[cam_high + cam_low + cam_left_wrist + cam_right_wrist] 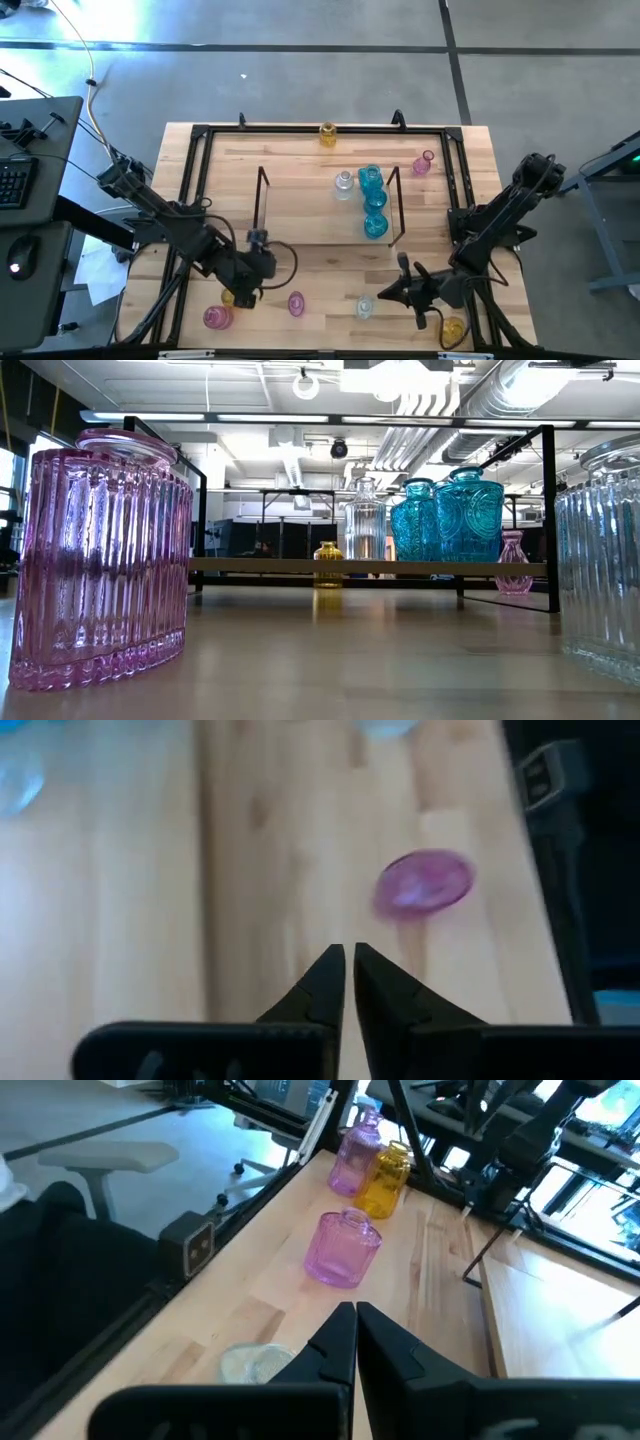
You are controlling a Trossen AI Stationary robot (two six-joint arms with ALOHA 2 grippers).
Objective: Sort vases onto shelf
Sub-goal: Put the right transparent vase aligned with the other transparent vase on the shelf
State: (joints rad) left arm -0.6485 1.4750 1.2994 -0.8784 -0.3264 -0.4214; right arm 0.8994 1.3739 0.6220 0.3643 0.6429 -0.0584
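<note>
- The left gripper (243, 290) is seen high over the table's near-left part; its fingers (322, 990) are nearly pressed together, a thin slit between the tips, and nothing is pinched
- Just beside that gripper an amber vase (229, 296) is partly hidden under it; a pink vase (217, 318) stands farther toward the near-left corner, and another pink vase (296, 304) stands just to its right
- The shelf (300, 205) is set well beyond the left gripper, mid-table; on its right part a clear vase (345, 183) and three blue vases (372, 200) are grouped
- A yellow vase (327, 134) stands at the far edge of the table (230, 170), a small pink vase (423, 164) just right of the shelf
- The right gripper (385, 294) is held over the near-right part, pressed shut and empty
- A clear vase (365, 306) stands just beside its tip, and a yellow vase (453, 331) is seen behind it, near the corner
</note>
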